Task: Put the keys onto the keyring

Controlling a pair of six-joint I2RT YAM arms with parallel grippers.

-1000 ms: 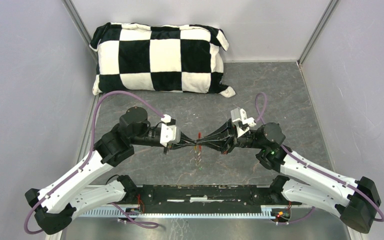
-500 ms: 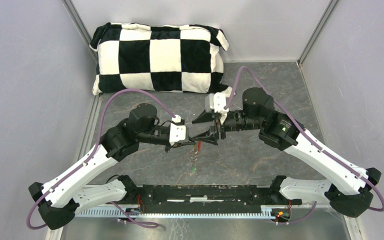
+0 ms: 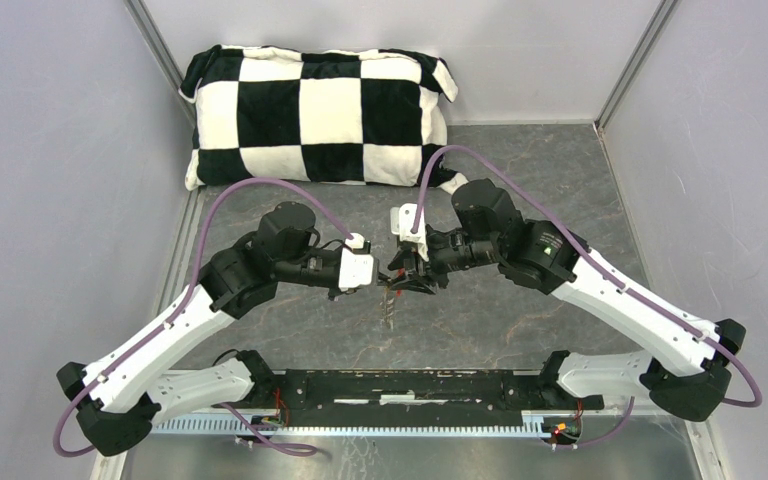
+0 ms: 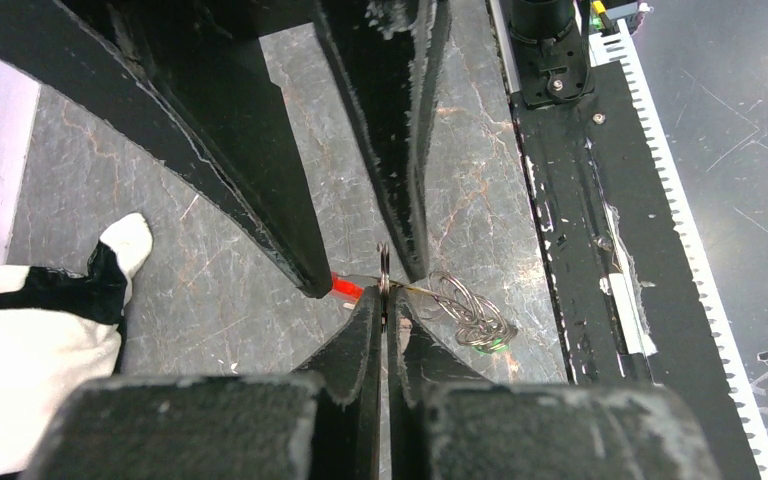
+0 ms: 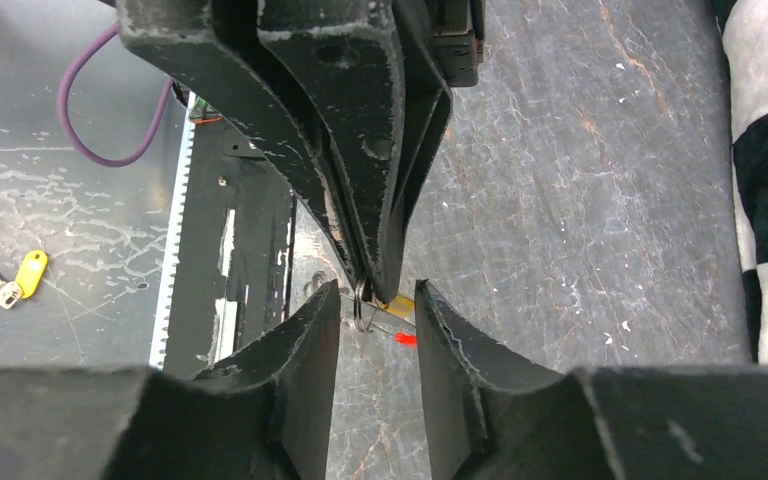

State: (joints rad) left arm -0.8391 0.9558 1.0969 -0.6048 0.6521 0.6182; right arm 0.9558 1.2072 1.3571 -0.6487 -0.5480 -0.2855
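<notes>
My left gripper is shut on the thin metal ring of the keyring, holding it edge-on above the table. A chain of wire loops trails from it to the green key, with the red tag beside it. My right gripper is open, its fingertips either side of the ring. The yellow key head sits at the ring, close to my right finger. In the top view the two grippers meet tip to tip, left and right, with the chain hanging below.
A black-and-white checked pillow lies at the back. The black base rail runs along the near edge. Another yellow-headed key lies on the metal surface beyond the rail. Grey walls close in both sides.
My right arm turned its hand almost in place, its gripper went from shut to open and now straddles the ring. My left gripper kept its hold and shifted slightly.
</notes>
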